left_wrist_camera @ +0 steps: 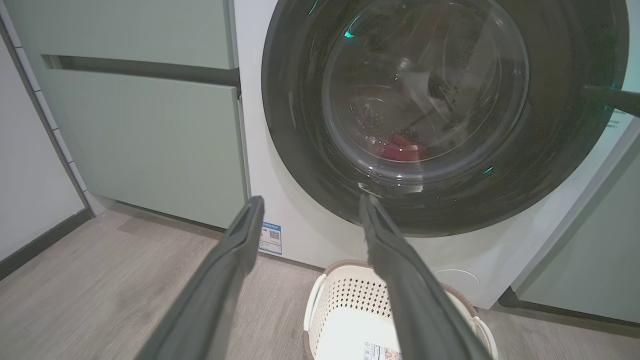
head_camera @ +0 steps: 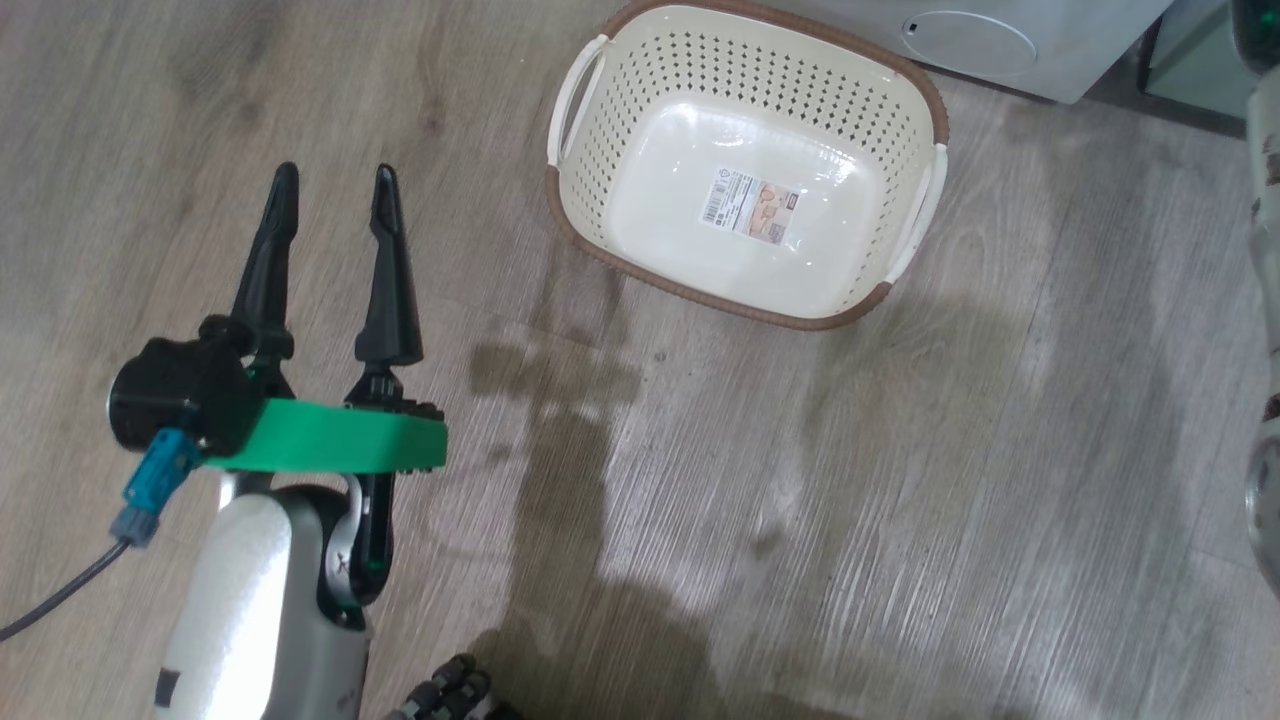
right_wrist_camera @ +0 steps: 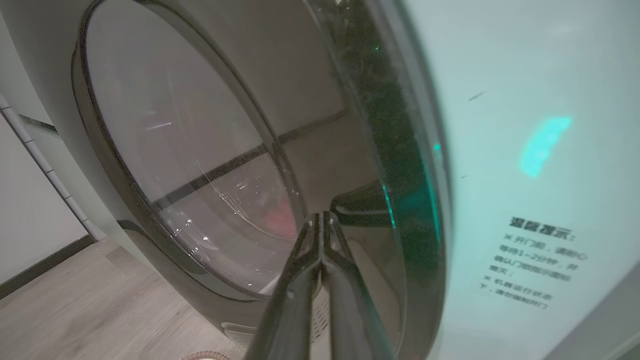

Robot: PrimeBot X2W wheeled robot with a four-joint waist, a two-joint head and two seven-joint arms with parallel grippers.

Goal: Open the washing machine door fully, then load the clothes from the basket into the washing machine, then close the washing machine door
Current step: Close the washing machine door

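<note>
Grey wood floor (head_camera: 900, 500) before your washer (left_wrist_camera: 300, 235), green cabinets (left_wrist_camera: 150, 140) beside it, basket (head_camera: 700, 295) at its foot, red clothes (left_wrist_camera: 402, 150) behind its door (left_wrist_camera: 295, 125) glass, your left gripper (head_camera: 336, 175) spread wide, holding nothing, right gripper (right_wrist_camera: 317, 217) pinched shut at the door rim.

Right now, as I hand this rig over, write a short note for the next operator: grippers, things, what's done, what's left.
Left gripper: open, empty, above the floor beside the basket.
Right gripper: shut, tips at the door rim.
Basket: empty, in front of the washing machine.
Clothes: inside the machine, visible through the door.
Done: loading.
Left: door looks swung to; latching cannot be told, so check it.
</note>
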